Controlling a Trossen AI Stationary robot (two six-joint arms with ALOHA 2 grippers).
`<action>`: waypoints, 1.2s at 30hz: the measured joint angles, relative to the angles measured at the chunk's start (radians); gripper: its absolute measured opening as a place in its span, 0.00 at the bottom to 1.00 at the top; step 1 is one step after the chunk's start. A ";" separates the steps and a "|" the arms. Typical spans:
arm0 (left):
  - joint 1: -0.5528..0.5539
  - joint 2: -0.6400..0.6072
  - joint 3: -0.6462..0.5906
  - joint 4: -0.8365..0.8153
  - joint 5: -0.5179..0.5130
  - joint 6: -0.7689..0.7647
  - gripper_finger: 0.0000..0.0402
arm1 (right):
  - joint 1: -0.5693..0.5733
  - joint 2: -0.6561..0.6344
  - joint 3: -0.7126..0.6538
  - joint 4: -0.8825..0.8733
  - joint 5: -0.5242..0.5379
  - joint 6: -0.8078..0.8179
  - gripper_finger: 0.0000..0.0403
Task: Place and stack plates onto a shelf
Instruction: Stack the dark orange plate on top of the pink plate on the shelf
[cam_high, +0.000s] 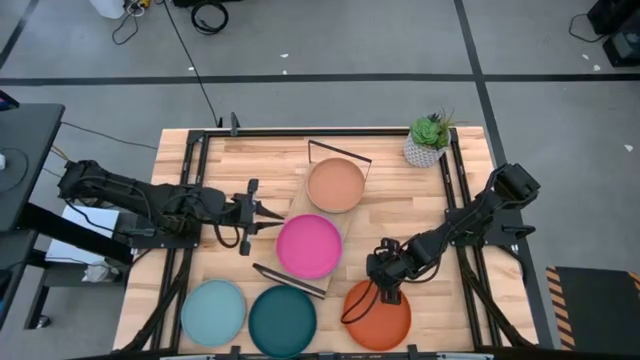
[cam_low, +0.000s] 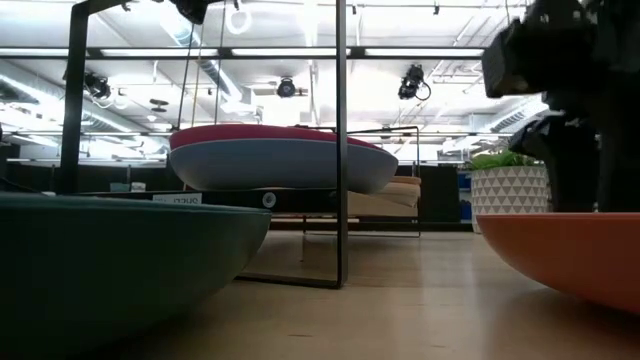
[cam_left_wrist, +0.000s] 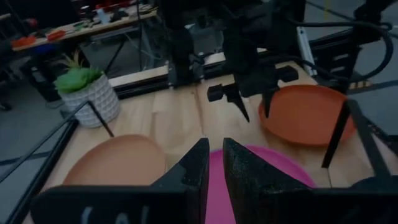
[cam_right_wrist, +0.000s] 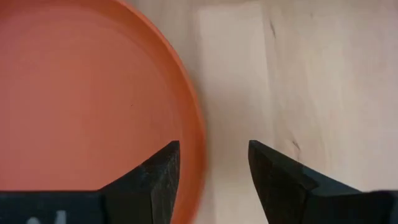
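The shelf (cam_high: 297, 200) lies slantwise at mid-table, with a wire frame at each short end. On it lie the peach plate (cam_high: 336, 185) at the far end and the magenta plate (cam_high: 310, 247) at the near end. My left gripper (cam_high: 281, 215) (cam_left_wrist: 214, 146) is level at the magenta plate's left rim, shut but for a thin slit. The orange-red plate (cam_high: 377, 315) (cam_right_wrist: 81, 93) lies flat on the table near the near edge. My right gripper (cam_high: 388, 292) (cam_right_wrist: 214, 149) points down over its far rim, open, with one finger over the plate and one outside it. My left gripper's tips come level from the table's left at the magenta plate's left rim (cam_high: 285, 228); I cannot tell whether they touch it.
The light teal plate (cam_high: 213, 312) and the dark teal plate (cam_high: 283, 320) lie flat on the table near the near edge, left of the orange-red one. A potted plant (cam_high: 428, 142) stands at the far right corner. Black rails run along both sides of the table.
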 joint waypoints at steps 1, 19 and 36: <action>0.000 -0.001 0.000 -0.001 -0.004 -0.001 0.13 | -0.001 0.005 0.000 -0.014 -0.006 0.001 0.48; -0.001 -0.001 0.000 -0.037 -0.061 -0.001 0.33 | -0.015 0.007 0.000 -0.057 -0.128 0.063 0.03; -0.030 -0.013 0.105 -0.157 0.003 -0.053 0.33 | -0.162 -0.113 0.278 -0.610 0.009 0.039 0.03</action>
